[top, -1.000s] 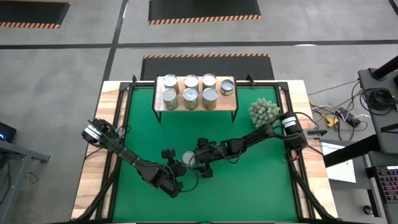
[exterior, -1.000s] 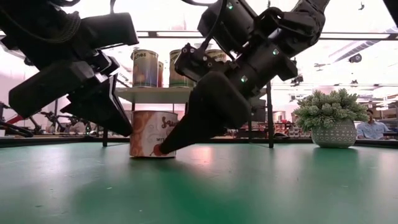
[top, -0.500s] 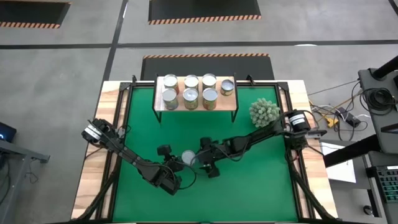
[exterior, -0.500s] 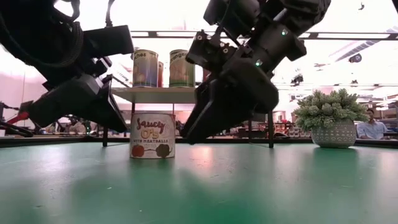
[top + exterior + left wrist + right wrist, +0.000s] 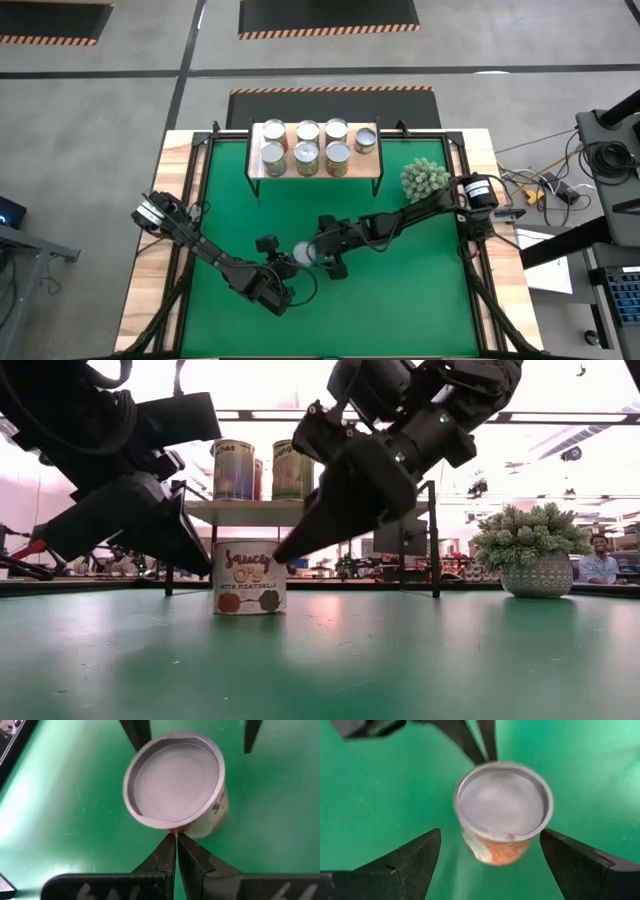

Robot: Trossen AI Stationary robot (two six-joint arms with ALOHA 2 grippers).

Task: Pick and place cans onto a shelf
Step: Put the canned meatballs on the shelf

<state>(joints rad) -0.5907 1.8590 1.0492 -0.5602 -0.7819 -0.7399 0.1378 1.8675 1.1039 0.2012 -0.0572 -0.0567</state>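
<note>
The can [image 5: 301, 253] stood upright on the green mat [image 5: 400, 290], near the middle of the table and toward its near side, its silver top [image 5: 173, 780] facing up and a label with reddish print [image 5: 249, 575] visible in the low view. It was the only can on the mat. The right gripper [image 5: 490, 857] straddled it with fingers spread wide apart, one finger [image 5: 402, 862] on each side of the can and clear green mat showing between only one finger and the can's wall; no contact could be seen. In the low view the right gripper [image 5: 300, 545] slanted down toward the can from the upper right, its tip just beside the can's upper rim. The left gripper [image 5: 175, 851] sat on the opposite side of the can with its two fingers pressed together, their joined tips touching or almost touching the can's rim; which of the two could not be told. Seen from above, the left gripper [image 5: 283, 262] lay just left of the can and the right gripper [image 5: 318, 253] just right of it. Seven further cans [image 5: 306, 153] stood upright on the shelf [image 5: 364, 165] at the far edge of the mat, four in the rear row and three in front. A spiky pale-green plant [image 5: 424, 179] in a pot stood on the mat to the right of the shelf.
</note>
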